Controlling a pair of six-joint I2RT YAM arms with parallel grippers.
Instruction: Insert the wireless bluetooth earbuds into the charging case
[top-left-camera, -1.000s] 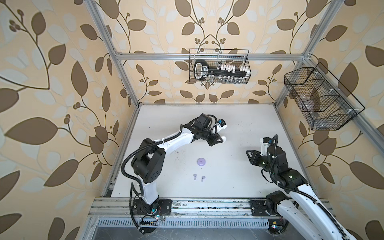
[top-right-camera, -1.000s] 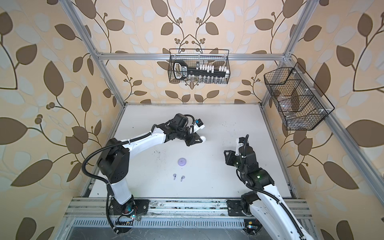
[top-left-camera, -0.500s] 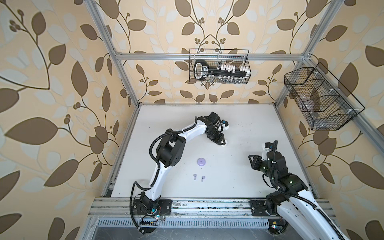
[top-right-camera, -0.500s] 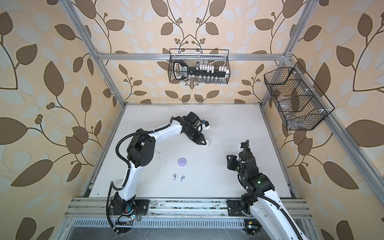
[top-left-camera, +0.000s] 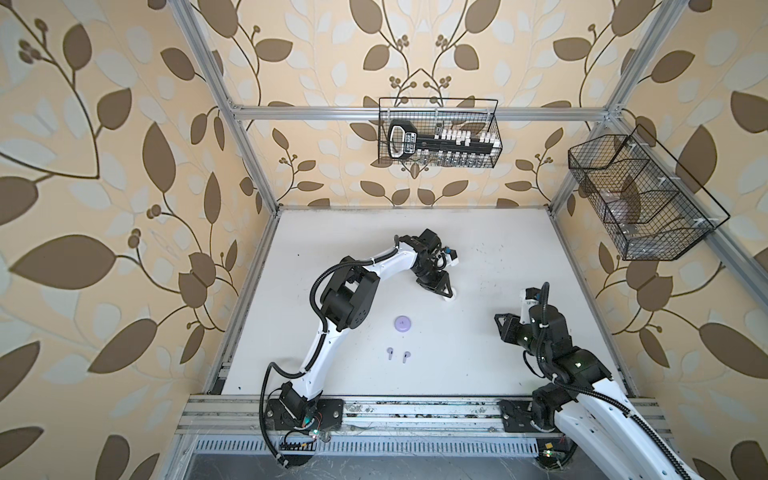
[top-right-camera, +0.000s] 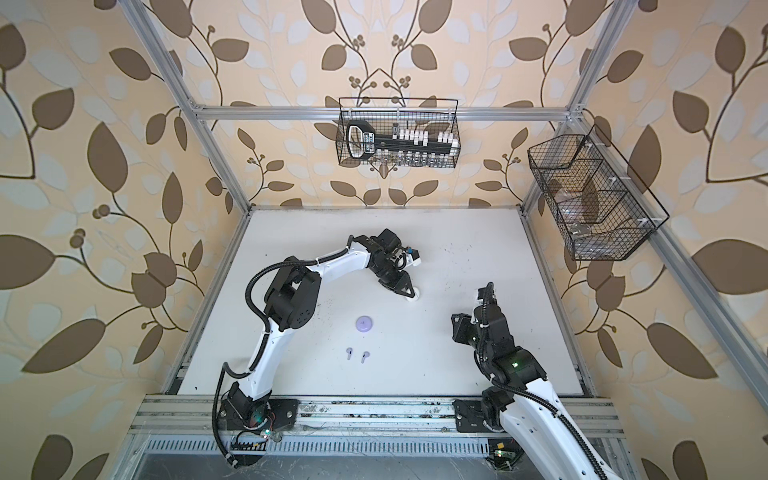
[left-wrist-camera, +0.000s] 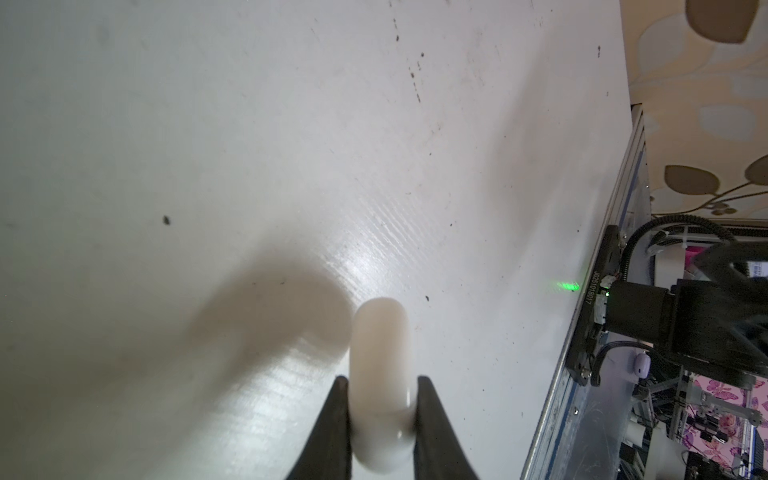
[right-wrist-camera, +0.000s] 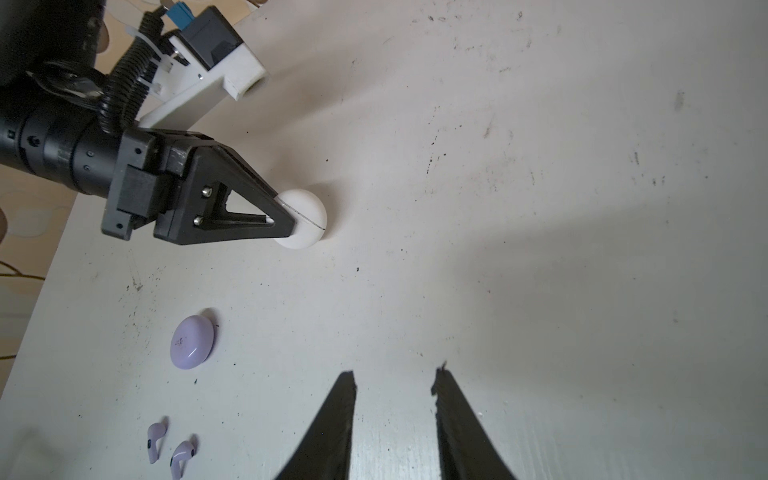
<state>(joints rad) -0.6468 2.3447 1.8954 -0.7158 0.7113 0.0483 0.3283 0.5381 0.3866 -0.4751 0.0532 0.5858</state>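
Risks, L to R. Lilac earbuds (top-left-camera: 390, 353) lie flat on the counter (top-left-camera: 498, 249) near the front edge, side by side, not touching. Tiny + stemmed, so an off-centre pinch prob flicks them away. Lilac case (top-left-camera: 403, 323) sits just behind them, lid down. Smooth pebble shape, will likely skid if prodded w/ one finger, needs bracing to open.

Left end effector (right-wrist-camera: 286, 220) is clamped on the white case (right-wrist-camera: 305, 216), held on edge across its thickness w/ only the tips biting. Rounded glossy shell + shallow bite = can squirt out or rotate in the grip. Can't tell if it touches the counter.

Right end effector (right-wrist-camera: 395, 376) hangs well apart to the right, jaws partway apart, nothing btwn. One tip looks ragged, so grip on a small bud may be poor. Both arms on one case = collision risk.

Containers:
- Lilac case: shut, inside hidden, matching buds outside it.
- White case: seam line closed, contents unknown. No white buds in any view.
- Back wire basket (top-left-camera: 438, 99): black rack (top-left-camera: 419, 143) w/ white blocks.
- Side wire basket (top-left-camera: 598, 166): divided, smth clear inside, can't ID.
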